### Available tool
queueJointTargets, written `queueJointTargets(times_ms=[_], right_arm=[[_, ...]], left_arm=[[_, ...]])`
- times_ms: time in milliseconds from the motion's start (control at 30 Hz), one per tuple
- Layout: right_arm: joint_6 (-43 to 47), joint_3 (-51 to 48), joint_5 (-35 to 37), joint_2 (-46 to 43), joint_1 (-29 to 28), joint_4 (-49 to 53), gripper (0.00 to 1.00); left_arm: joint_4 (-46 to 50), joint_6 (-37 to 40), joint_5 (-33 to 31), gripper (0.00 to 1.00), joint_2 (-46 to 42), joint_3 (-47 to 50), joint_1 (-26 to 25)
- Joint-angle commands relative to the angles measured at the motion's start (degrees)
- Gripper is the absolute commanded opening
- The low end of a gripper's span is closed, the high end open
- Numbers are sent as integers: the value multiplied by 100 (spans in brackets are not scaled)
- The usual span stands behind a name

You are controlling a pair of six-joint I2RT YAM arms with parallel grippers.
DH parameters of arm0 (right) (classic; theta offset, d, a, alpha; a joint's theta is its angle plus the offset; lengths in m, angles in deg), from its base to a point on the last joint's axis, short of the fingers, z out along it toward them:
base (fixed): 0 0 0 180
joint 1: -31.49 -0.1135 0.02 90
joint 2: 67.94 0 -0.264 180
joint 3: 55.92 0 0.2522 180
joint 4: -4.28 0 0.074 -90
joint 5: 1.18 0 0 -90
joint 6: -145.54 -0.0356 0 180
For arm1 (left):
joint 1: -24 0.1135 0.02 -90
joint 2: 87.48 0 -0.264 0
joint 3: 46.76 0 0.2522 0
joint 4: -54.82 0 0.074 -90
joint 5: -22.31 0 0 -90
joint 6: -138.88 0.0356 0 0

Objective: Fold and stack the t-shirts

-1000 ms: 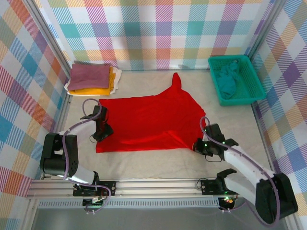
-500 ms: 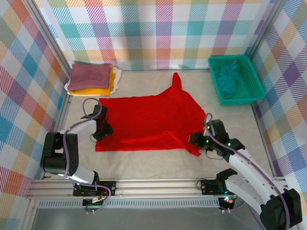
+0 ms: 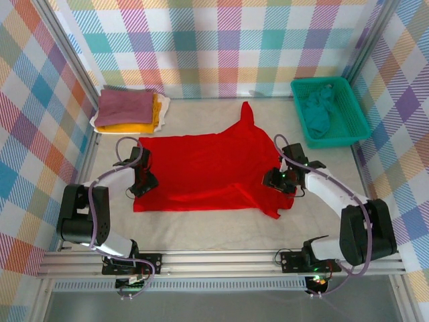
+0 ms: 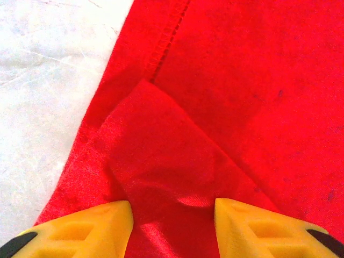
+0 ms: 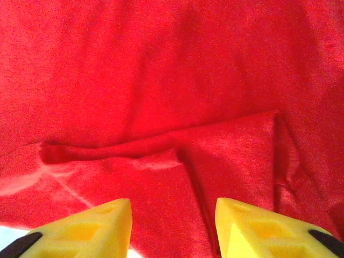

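**Red shirt spread flat, both claws released over its edges**

I see the bright red cotton t-shirt [image 3: 208,168] lying spread out in the middle of the pale table [image 3: 201,231], one sleeve pointing towards the far wall. My left gripper [image 3: 143,184] sits over the shirt's left edge. On its wrist camera the yellow fingertips [image 4: 91,226] stand apart, with a small turned-over flap of red cloth lying loose between them. My right gripper [image 3: 275,181] is over the shirt's right edge, released too, with a low ridge of cloth ahead of its parted fingers. A folded stack of mauve, mustard and white shirts [image 3: 127,111] rests in the far left corner. A crumpled teal shirt [image 3: 318,111] lies in the teal plastic mesh basket [image 3: 355,127] at far right
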Motion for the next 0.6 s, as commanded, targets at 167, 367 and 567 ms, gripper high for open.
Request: queueJointTargets(times_ms=[167, 367, 567], right_arm=[[-29, 370, 567, 673, 44, 338, 46], [111, 326, 293, 946, 43, -50, 32], [182, 397, 48, 882, 49, -154, 10]], left_arm=[[-19, 82, 124, 47, 298, 127, -48], [-47, 83, 159, 47, 341, 125, -51], [-55, 72, 193, 47, 394, 88, -64]])
